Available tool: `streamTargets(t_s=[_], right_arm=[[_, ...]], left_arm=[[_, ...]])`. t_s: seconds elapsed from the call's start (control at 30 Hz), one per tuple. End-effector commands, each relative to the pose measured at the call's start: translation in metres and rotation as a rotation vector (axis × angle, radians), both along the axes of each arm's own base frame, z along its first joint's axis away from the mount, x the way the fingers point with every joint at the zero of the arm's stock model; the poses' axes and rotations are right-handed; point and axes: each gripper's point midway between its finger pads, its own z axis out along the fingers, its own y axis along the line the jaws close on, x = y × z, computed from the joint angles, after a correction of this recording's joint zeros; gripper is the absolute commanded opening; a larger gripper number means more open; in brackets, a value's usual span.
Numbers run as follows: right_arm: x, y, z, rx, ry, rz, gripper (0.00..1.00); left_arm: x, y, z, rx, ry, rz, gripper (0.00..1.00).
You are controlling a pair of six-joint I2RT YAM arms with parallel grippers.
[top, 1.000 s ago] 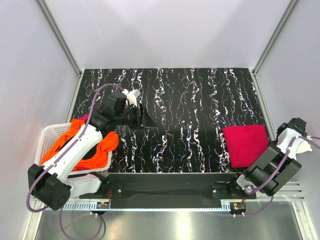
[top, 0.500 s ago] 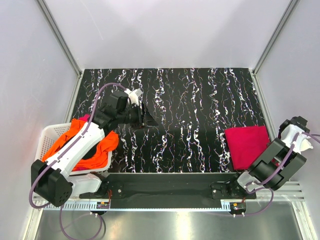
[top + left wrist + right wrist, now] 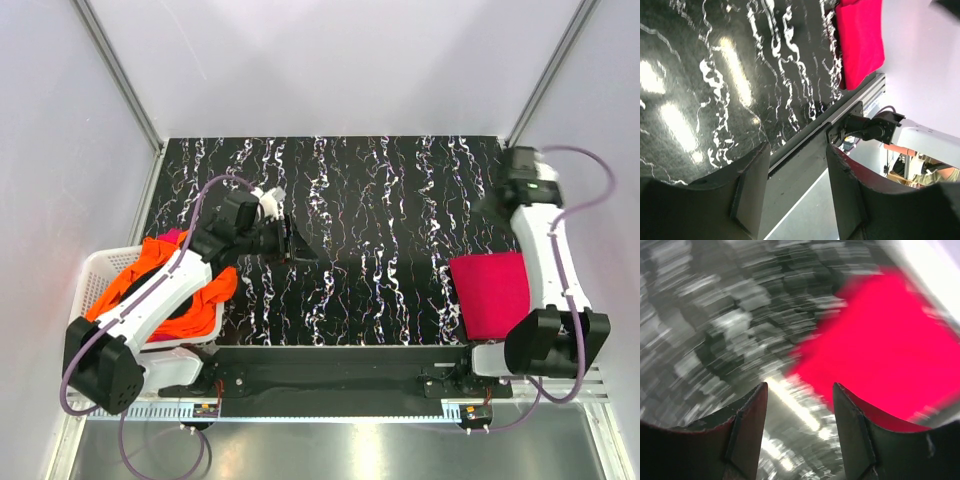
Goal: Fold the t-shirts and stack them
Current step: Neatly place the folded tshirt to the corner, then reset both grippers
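Swinging up to the far right of the surface (image 3: 380,200), right hand (image 3: 799,386) newly spread and empty, folded magenta t-shirt (image 3: 492,290) left flat by the right edge, probably finished; left hand (image 3: 797,147) spread too, near the basket (image 3: 95,262) of orange t-shirts (image 3: 160,275), likely next.

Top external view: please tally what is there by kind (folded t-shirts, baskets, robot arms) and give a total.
Folded t-shirts: 1, the magenta-red t-shirt
Baskets: 1, the white basket
Robot arms: 2, the left arm and the right arm
Total: 4
The orange cloth heaped in the basket cannot be counted piece by piece.
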Motion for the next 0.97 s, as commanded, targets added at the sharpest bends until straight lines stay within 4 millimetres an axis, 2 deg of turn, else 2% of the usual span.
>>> streamTargets(t_s=[0.0, 0.03, 0.07, 0.1, 0.13, 0.17, 0.2, 0.23, 0.27, 0.3, 0.33, 0.37, 0.4, 0.43, 0.47, 0.5, 0.53, 0.57, 0.6, 0.67, 0.7, 0.73, 0.77, 0.8, 0.83, 0.87, 0.9, 0.93], right_arm=[[0.030, 0.085, 0.035, 0.083, -0.140, 0.285, 0.61], [0.031, 0.112, 0.040, 0.150, -0.172, 0.347, 0.60], [0.031, 0.131, 0.042, 0.195, -0.196, 0.395, 0.60], [0.030, 0.160, 0.042, 0.250, -0.241, 0.478, 0.60], [0.023, 0.185, 0.040, 0.359, -0.247, 0.532, 0.60], [0.009, 0.202, 0.023, 0.419, -0.218, 0.578, 0.60], [0.008, 0.226, 0.025, 0.471, -0.262, 0.658, 0.60], [-0.005, 0.247, 0.023, 0.561, -0.258, 0.714, 0.60], [-0.021, 0.256, 0.006, 0.609, -0.231, 0.737, 0.61], [-0.025, 0.272, 0.010, 0.647, -0.279, 0.795, 0.61], [-0.036, 0.282, 0.011, 0.726, -0.284, 0.820, 0.62], [-0.052, 0.283, 0.002, 0.767, -0.284, 0.834, 0.64], [-0.054, 0.288, 0.008, 0.795, -0.339, 0.864, 0.65], [-0.065, 0.292, 0.009, 0.846, -0.344, 0.881, 0.66], [-0.078, 0.291, 0.003, 0.862, -0.354, 0.895, 0.73], [-0.085, 0.291, 0.002, 0.877, -0.363, 0.900, 0.83], [-0.094, 0.292, 0.001, 0.917, -0.356, 0.894, 0.96], [-0.108, 0.290, -0.007, 0.936, -0.359, 0.890, 1.00], [-0.116, 0.289, -0.012, 0.956, -0.356, 0.879, 1.00], [-0.138, 0.287, -0.020, 1.015, -0.358, 0.866, 1.00], [-0.145, 0.287, -0.019, 1.045, -0.365, 0.865, 1.00], [-0.155, 0.286, -0.022, 1.052, -0.395, 0.879, 1.00], [-0.159, 0.285, -0.021, 1.060, -0.414, 0.889, 1.00], [-0.167, 0.286, -0.019, 1.091, -0.421, 0.900, 1.00], [-0.172, 0.286, -0.018, 1.114, -0.432, 0.900, 1.00], [-0.178, 0.284, -0.013, 1.124, -0.484, 0.916, 1.00], [-0.185, 0.285, -0.007, 1.160, -0.494, 0.919, 1.00], [-0.192, 0.286, -0.001, 1.184, -0.512, 0.942, 1.00]], left_arm=[[-0.006, -0.002, 0.016, -0.059, -0.060, 0.006, 0.54], [-0.010, 0.000, 0.007, -0.056, -0.038, 0.016, 0.55], [-0.013, 0.002, 0.010, -0.076, -0.033, 0.036, 0.55], [-0.013, 0.002, 0.011, -0.090, -0.041, 0.052, 0.56], [-0.016, 0.004, 0.002, -0.093, -0.025, 0.066, 0.57], [-0.017, 0.004, 0.013, -0.143, -0.050, 0.089, 0.57], [-0.021, 0.006, 0.004, -0.152, -0.036, 0.104, 0.57], [-0.022, 0.006, 0.006, -0.184, -0.025, 0.131, 0.58], [-0.021, 0.008, 0.019, -0.228, -0.078, 0.154, 0.59], [-0.025, 0.010, 0.009, -0.235, -0.061, 0.172, 0.59], [-0.031, 0.011, 0.019, -0.285, -0.067, 0.191, 0.60], [-0.029, 0.012, 0.025, -0.317, -0.102, 0.215, 0.60], [-0.034, 0.014, 0.014, -0.319, -0.094, 0.229, 0.61], [-0.041, 0.012, 0.010, -0.333, -0.074, 0.236, 0.61], [-0.042, 0.013, 0.026, -0.405, -0.137, 0.246, 0.61], [-0.048, 0.015, 0.006, -0.406, -0.109, 0.254, 0.61], [-0.055, 0.016, 0.011, -0.468, -0.095, 0.259, 0.61], [-0.058, 0.017, 0.022, -0.542, -0.131, 0.254, 0.61], [-0.063, 0.019, 0.000, -0.553, -0.094, 0.265, 0.61], [-0.070, 0.028, 0.022, -0.710, -0.128, 0.283, 0.61], [-0.073, 0.032, 0.007, -0.738, -0.086, 0.305, 0.61], [-0.078, 0.039, 0.024, -0.822, -0.140, 0.305, 0.61], [-0.079, 0.043, 0.011, -0.836, -0.129, 0.323, 0.61], [-0.082, 0.046, 0.013, -0.869, -0.135, 0.323, 0.61], [-0.089, 0.053, 0.029, -0.958, -0.158, 0.311, 0.61], [-0.090, 0.056, 0.022, -0.995, -0.155, 0.318, 0.61], [-0.094, 0.062, 0.031, -1.067, -0.140, 0.312, 0.61], [-0.103, 0.071, 0.050, -1.151, -0.202, 0.284, 0.61]])
